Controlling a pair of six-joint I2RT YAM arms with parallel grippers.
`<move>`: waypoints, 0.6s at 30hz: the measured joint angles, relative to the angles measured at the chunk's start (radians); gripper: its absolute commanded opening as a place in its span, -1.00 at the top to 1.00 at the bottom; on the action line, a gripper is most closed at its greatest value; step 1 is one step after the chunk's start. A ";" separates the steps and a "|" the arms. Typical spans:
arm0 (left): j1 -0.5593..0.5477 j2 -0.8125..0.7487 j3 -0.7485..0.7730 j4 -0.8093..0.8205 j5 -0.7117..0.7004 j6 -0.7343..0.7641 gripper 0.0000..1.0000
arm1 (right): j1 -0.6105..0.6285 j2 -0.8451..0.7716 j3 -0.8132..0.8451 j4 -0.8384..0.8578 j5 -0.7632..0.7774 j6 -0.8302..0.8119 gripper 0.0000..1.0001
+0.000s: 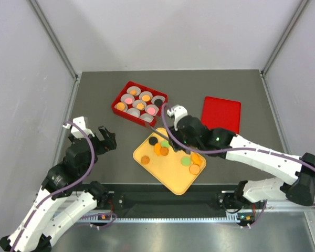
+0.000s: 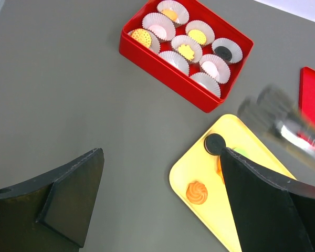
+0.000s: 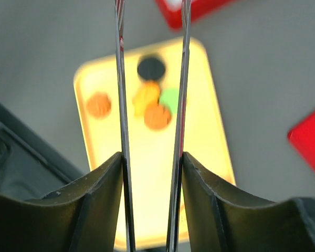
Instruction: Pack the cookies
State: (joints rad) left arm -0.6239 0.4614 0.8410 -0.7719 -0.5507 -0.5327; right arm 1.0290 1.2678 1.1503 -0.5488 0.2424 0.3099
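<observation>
Left gripper (image 2: 161,152) hangs wide open over the matte grey table (image 1: 94,100), near its left edge. Right gripper (image 3: 151,157) is pinching thin metal tweezers (image 3: 122,79) above the glossy yellow tray (image 1: 170,178) by the near edge. Flat round cookies (image 1: 163,149) sit loose on that tray, with more in fluted paper cups (image 2: 188,50) inside the red box (image 1: 117,105).

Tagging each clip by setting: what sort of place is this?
Likely a robot test booth, not a kitchen: plain white walls enclose a grey table, left arm and right arm bolted at its near edge.
</observation>
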 measured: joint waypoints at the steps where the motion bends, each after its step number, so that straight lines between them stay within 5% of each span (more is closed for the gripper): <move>1: 0.000 -0.002 0.000 0.000 0.000 0.000 -0.93 | 0.019 -0.018 -0.032 -0.014 0.008 0.017 0.09; 9: 0.000 -0.014 0.000 0.000 0.000 0.000 -0.93 | 0.159 -0.051 -0.186 -0.099 0.059 0.135 0.16; 18: 0.000 -0.014 0.000 0.000 0.000 0.000 -0.93 | 0.172 -0.097 -0.247 -0.111 0.100 0.189 0.17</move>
State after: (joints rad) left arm -0.6239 0.4473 0.8410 -0.7719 -0.5510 -0.5327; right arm 1.2015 1.1709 0.9031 -0.6601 0.3420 0.4992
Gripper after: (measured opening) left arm 0.968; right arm 0.421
